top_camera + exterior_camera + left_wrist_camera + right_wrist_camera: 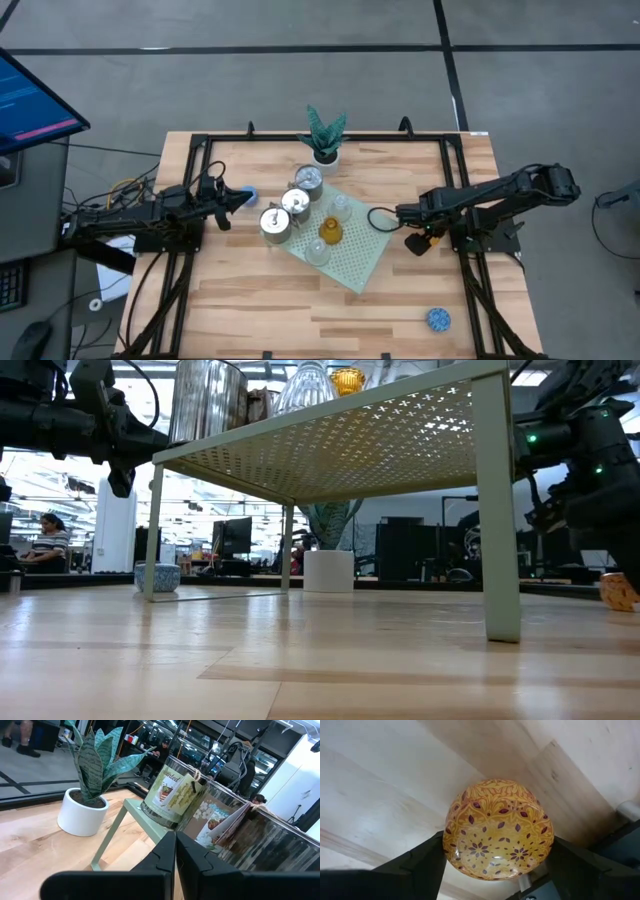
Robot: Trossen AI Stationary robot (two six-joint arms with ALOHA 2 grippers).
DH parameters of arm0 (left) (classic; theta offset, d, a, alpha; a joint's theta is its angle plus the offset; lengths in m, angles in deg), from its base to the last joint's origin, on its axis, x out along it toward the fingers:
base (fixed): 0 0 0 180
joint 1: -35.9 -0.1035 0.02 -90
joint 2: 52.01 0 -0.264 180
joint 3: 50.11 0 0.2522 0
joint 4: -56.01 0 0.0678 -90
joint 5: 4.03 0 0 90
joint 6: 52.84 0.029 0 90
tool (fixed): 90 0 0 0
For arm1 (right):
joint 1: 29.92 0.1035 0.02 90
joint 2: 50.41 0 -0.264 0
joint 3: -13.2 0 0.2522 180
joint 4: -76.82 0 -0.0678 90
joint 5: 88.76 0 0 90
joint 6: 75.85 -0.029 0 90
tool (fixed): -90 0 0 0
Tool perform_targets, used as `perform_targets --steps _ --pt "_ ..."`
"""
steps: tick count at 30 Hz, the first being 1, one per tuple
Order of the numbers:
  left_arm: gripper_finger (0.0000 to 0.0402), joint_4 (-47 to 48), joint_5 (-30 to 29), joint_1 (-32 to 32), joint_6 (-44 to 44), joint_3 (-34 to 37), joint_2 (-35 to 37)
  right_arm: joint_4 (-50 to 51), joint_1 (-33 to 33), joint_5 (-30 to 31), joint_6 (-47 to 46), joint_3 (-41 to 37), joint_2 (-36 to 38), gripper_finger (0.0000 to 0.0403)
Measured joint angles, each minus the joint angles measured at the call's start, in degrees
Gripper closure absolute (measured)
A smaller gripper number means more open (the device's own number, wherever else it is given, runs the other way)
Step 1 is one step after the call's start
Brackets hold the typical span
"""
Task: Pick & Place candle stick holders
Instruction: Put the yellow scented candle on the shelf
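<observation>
- High view, starting at your left: the left gripper point(243, 198) hovers over the bare wood just short of the pale green raised stand, its fingers point(165, 856) pressed together with nothing between them.
- A blue bumpy holder point(250, 192) sits right beside that gripper's tip; whether they touch is hard to say from above.
- Just past the left gripper, on the stand, you have three shiny silver holders point(275, 222), and beyond them the clear glass holders point(342, 207) and the amber glass one point(331, 232).
- The plant in its white pot point(325, 155) stands off the stand's far corner.
- The right gripper point(419, 241) is down at the table on the stand's other side, fingers point(420, 862) pinching the orange patterned holder point(498, 828) from both sides.
- Well apart from both grippers, a second blue holder point(438, 319) lies alone near the table's front edge, on your right.
</observation>
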Motion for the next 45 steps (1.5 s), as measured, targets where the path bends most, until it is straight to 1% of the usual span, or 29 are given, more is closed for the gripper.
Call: perform_targets --steps 9,17,26,29,39,45 --pt "0.0390 0.00 0.00 0.00 0.00 0.00 -0.02 -0.12 -0.01 0.22 0.77 0.34 0.03 0.0116" --pt "0.0390 0.01 0.02 0.00 0.00 0.00 -0.02 0.43 -0.02 0.43 0.37 0.23 2.98 0.0117" --pt "0.0390 0.02 -0.01 0.02 0.00 0.00 -0.02 0.75 -0.02 -0.30 -2.67 0.30 5.93 0.0117" --pt "0.0390 0.01 0.02 0.01 -0.01 0.00 -0.02 1.10 0.02 -1.76 -2.79 0.56 5.94 0.0118" --pt "0.0390 0.00 0.02 0.01 0.00 -0.01 -0.02 1.70 1.16 -2.49 -2.32 5.62 5.95 0.0120" --pt "0.0390 0.00 -0.01 -0.01 0.00 0.00 -0.02 8.95 1.16 -2.11 0.40 10.18 5.95 0.0119"
